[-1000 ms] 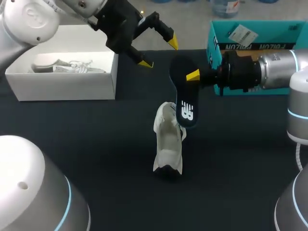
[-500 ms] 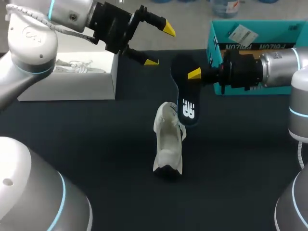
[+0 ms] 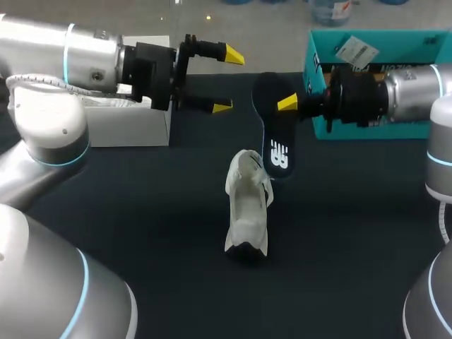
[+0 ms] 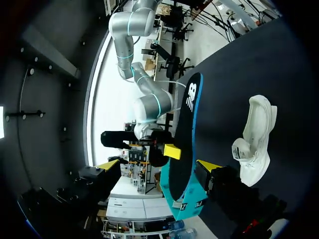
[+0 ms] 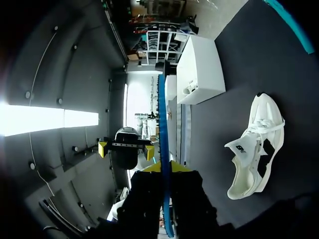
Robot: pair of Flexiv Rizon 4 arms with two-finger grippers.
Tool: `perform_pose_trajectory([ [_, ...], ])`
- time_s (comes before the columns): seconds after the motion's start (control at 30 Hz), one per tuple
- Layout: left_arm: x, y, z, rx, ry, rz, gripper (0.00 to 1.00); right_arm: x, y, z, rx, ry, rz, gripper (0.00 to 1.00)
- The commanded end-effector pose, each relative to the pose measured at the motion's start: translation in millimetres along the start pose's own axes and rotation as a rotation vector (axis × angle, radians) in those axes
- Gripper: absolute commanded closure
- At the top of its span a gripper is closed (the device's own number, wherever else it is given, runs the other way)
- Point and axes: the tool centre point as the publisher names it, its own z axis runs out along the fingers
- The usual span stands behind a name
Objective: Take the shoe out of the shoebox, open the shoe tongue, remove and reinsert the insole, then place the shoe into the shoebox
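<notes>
Insole is out of the shoe and off the table, dark with a white logo at its near end. It is held roughly level, and the right gripper is clamped on its far half. In the right wrist view it sits edge-on between both yellow tips. The logo end is well above the shoe, clear of it.

Shoe is white and sits mid-table on the dark table, outside both boxes, opening facing up.

Left gripper is spread wide with nothing in it. It hovers just beside the insole's far end, fingers pointing at it, apart from it.

White shoebox is far-left, partly covered by the left arm. Teal box is far-right, behind the right arm.
</notes>
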Motion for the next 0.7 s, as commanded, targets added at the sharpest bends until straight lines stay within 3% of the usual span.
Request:
perform_pose_trajectory([
  [0.03,4.1,-1,4,0.006,-0.043,0.037,0.0,4.9,2.1,0,0.0,-0.001,-0.006,1.0],
  [0.33,26.0,18,27,-0.07,-0.109,0.149,0.0,14.1,-2.4,-1,-0.022,0.02,-0.015,1.0],
  [0.57,32.0,24,46,-0.091,-0.149,0.101,0.0,16.3,-0.2,2,-0.025,0.028,-0.008,1.0],
  [0.67,34.6,24,49,-0.077,-0.16,0.1,0.28,17.3,0.4,3,-0.02,0.031,-0.007,1.0],
  [0.7,34.6,24,50,-0.073,-0.16,0.098,0.27,17.3,0.4,3,-0.019,0.031,-0.007,1.0],
])
